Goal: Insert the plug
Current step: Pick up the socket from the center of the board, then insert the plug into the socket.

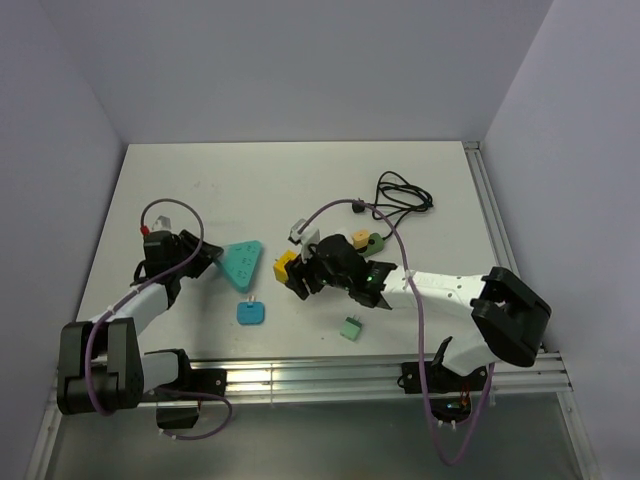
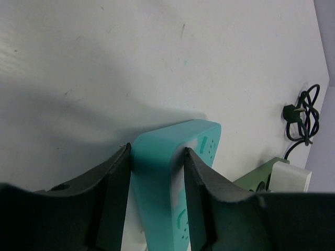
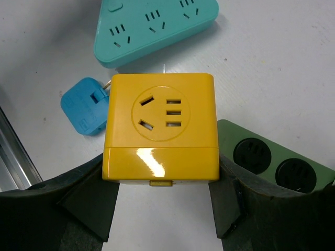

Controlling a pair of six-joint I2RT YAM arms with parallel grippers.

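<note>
Right of the one teal strip (image 1: 241, 262) there are one yellow cube (image 1: 287, 264), one green strip (image 3: 272, 162) and one black cable (image 1: 405, 192), and below it one blue plug (image 1: 250, 313) and one green plug (image 1: 351, 328).

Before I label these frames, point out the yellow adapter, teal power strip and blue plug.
yellow adapter (image 3: 159, 125): right wrist view, socket face.
teal power strip (image 1: 241, 263): top external view, upper face.
blue plug (image 1: 250, 313): top external view, body.

The table (image 1: 300, 180) is plain white. On it, the triangular socket strip (image 1: 241, 262) is teal and the cube adapter (image 3: 159, 128) is glossy bright yellow. There is a blue plug (image 1: 250, 313) and a green plug (image 1: 351, 328). The socket block (image 3: 272, 162) is dark olive, and the coiled cable (image 1: 403, 192) near the table's far edge is black.
</note>
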